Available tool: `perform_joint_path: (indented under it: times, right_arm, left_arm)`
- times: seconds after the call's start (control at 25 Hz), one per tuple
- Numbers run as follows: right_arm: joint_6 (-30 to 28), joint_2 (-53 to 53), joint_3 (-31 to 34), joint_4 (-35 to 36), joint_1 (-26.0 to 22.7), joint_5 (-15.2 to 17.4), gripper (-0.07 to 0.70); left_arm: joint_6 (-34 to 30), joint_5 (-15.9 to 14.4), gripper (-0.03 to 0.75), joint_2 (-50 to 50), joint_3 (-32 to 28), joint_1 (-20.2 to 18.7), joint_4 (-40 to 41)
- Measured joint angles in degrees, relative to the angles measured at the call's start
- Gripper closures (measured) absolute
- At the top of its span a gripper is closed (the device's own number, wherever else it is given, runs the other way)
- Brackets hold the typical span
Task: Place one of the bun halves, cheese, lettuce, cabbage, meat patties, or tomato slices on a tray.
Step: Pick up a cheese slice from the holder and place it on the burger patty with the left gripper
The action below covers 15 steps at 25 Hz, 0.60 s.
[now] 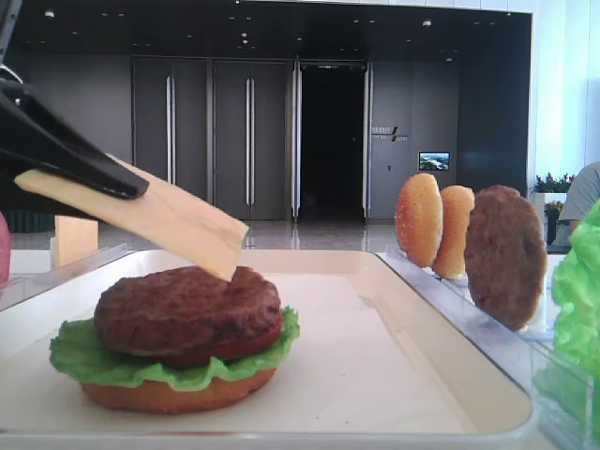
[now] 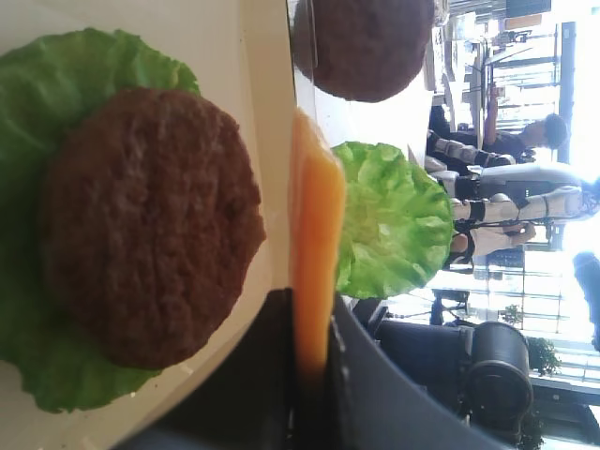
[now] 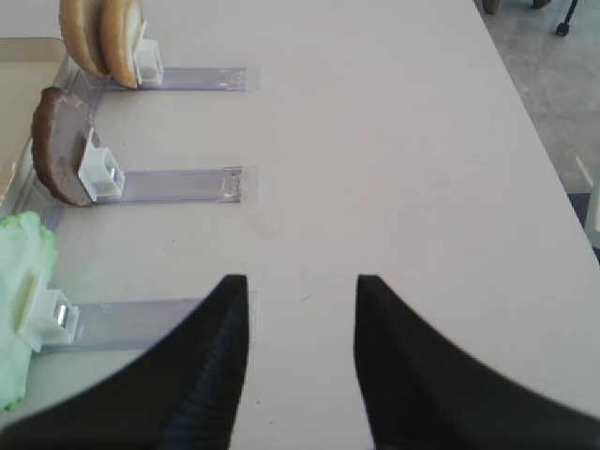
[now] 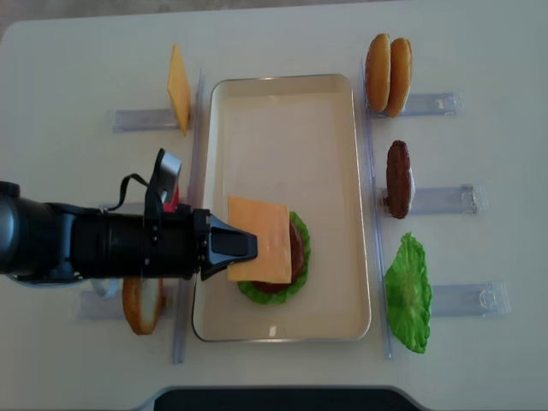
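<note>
On the cream tray point(image 4: 282, 111) sits a stack: a bun half point(image 1: 178, 394) at the bottom, then lettuce point(image 1: 84, 361), a red tomato slice edge point(image 1: 239, 347) and a meat patty point(image 1: 187, 309) on top. My left gripper point(image 4: 248, 246) is shut on a square cheese slice point(image 4: 264, 238) and holds it tilted just above the patty, with the low corner near the patty's top. In the left wrist view the cheese point(image 2: 314, 216) shows edge-on between the jaws, beside the patty point(image 2: 150, 225). My right gripper point(image 3: 302, 281) stands open over bare table.
Clear racks right of the tray hold two bun halves point(image 4: 388, 74), a patty point(image 4: 398, 178) and lettuce point(image 4: 407, 291). Left of the tray stand another cheese slice point(image 4: 178, 87) and a bun half point(image 4: 141, 304).
</note>
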State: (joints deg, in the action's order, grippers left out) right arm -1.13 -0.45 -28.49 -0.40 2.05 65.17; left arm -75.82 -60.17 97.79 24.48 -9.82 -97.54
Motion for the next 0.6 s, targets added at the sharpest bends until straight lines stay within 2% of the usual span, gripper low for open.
perform_joint_path:
  times: [0.6]
  right_arm:
    - [0.00, 0.00, 0.00, 0.00, 0.00, 0.00, 0.338]
  left_arm:
    - [-2.58, -0.83, 0.685, 3.75, 0.00, 0.00, -0.30]
